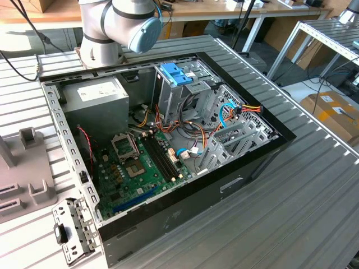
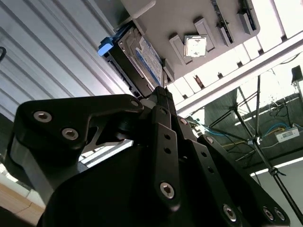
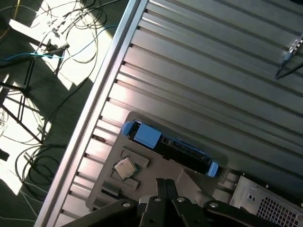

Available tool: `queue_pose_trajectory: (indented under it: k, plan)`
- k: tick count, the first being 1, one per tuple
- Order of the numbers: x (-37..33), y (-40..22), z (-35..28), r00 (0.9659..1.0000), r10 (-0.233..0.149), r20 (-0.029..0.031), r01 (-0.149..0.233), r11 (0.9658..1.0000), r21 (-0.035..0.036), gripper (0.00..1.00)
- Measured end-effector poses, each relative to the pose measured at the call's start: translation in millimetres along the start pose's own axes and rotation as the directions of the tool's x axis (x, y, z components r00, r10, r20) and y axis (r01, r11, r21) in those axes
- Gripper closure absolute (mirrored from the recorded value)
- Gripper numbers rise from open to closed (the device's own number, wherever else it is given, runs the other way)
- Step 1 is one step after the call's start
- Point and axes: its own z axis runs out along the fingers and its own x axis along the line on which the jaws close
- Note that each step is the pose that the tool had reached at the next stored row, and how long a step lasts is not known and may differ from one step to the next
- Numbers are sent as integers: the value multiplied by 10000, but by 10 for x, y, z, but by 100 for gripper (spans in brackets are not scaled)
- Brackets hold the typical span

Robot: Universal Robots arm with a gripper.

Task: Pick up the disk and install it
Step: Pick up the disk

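Note:
The disk [image 3: 176, 147] lies on its edge in a grey holder plate [image 3: 113, 151] on the ribbed metal table. It has a dark body, a bright blue end tab and a small blue piece at its other end. In the second wrist view the disk [image 2: 139, 59] shows its labelled face, and a square processor chip [image 2: 195, 46] sits on the same plate. My gripper [image 3: 164, 182] hangs a short way from the disk, apart from it. Its black fingers meet at the tips, so the gripper [image 2: 163, 91] is shut on nothing.
The open computer case [image 1: 196, 202] lies on the table in the exterior view. Inside are a green motherboard [image 1: 134, 168], a grey power supply [image 1: 95, 98] and a drive cage topped by a pale blue bracket [image 1: 175, 73]. The arm's base [image 1: 115, 28] stands behind it. A loose metal bracket [image 1: 70, 230] lies at the exterior view's left.

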Motion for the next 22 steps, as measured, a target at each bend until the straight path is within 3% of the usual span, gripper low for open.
queue_pose_trajectory:
  k: [2, 7, 12, 15, 21, 22]
  plan:
    - [0, 0, 0, 9998, -222, -10, 222, 9998, -6, 89]
    - [0, 0, 0, 9954, -962, -41, 962, 9954, -25, 89]
    - [0, 0, 0, 9865, -1637, -68, 1636, 9865, -46, 89]
    - [0, 0, 0, 9758, -2185, -90, 2185, 9758, -64, 89]
    - [0, 0, 0, 9586, -2847, -115, 2846, 9586, -88, 89]
    - [0, 0, 0, 9535, -3011, -122, 3010, 9536, -94, 89]
